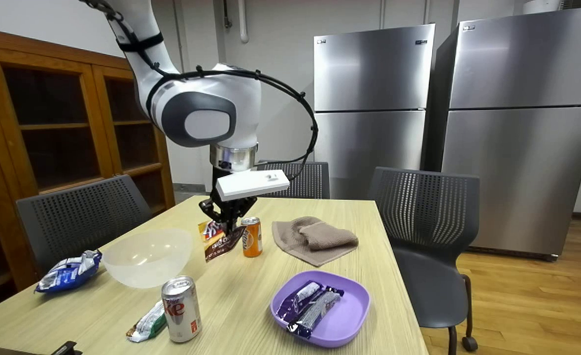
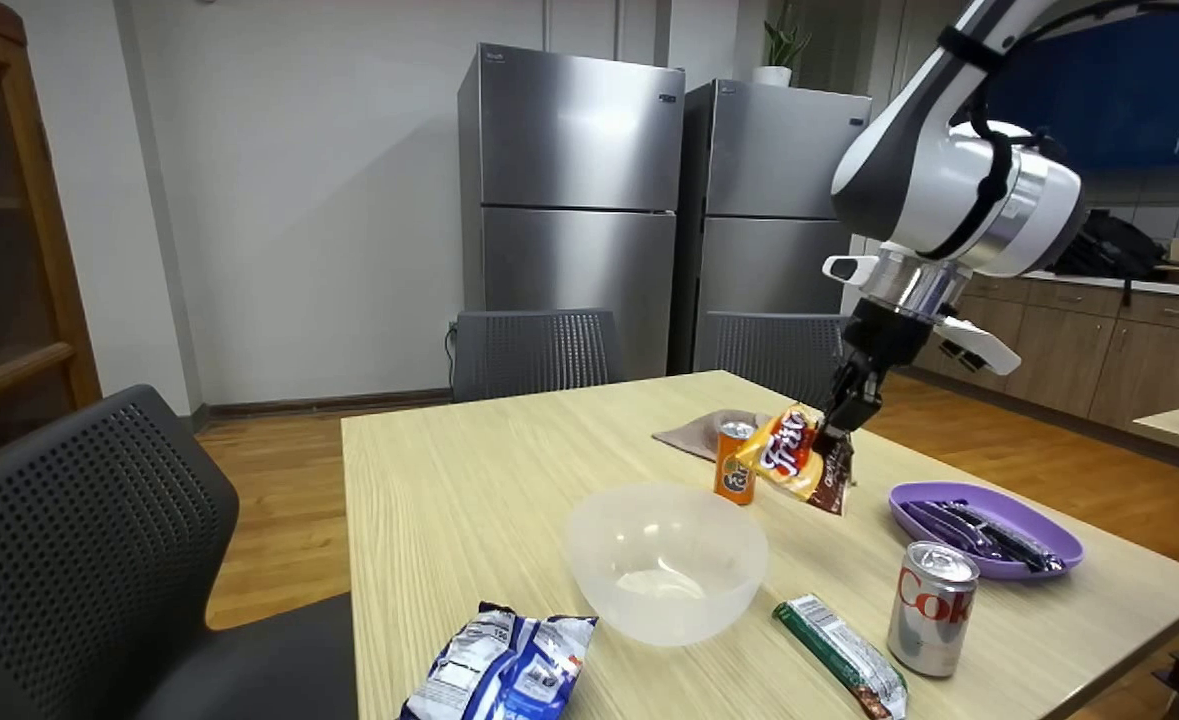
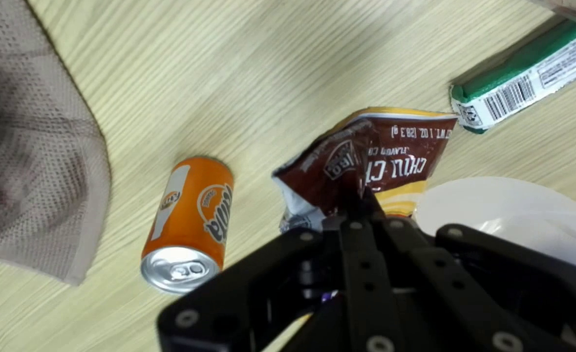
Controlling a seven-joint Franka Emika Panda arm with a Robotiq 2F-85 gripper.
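Orange and brown, a Fritos bag point(image 2: 784, 447) hangs above the worktop point(image 2: 489, 480), a fold of it pinched between the fingers of the tool point(image 2: 827, 438). In the wrist view it shows between the Fanta can point(image 3: 185, 225) and the frosted bowl point(image 3: 488, 196). Slick film held by so small a fold might slip or tear, and a low sideways swing could knock over the upright Fanta can. Readable on the bag are "CHILI CH" and "1 OZ (28.3 g)"; the Fanta can and the silver Coke can point(image 2: 934, 612) each show their names; the green-and-white wrapped bar point(image 3: 527, 73) carries a barcode, its finer print unreadable.
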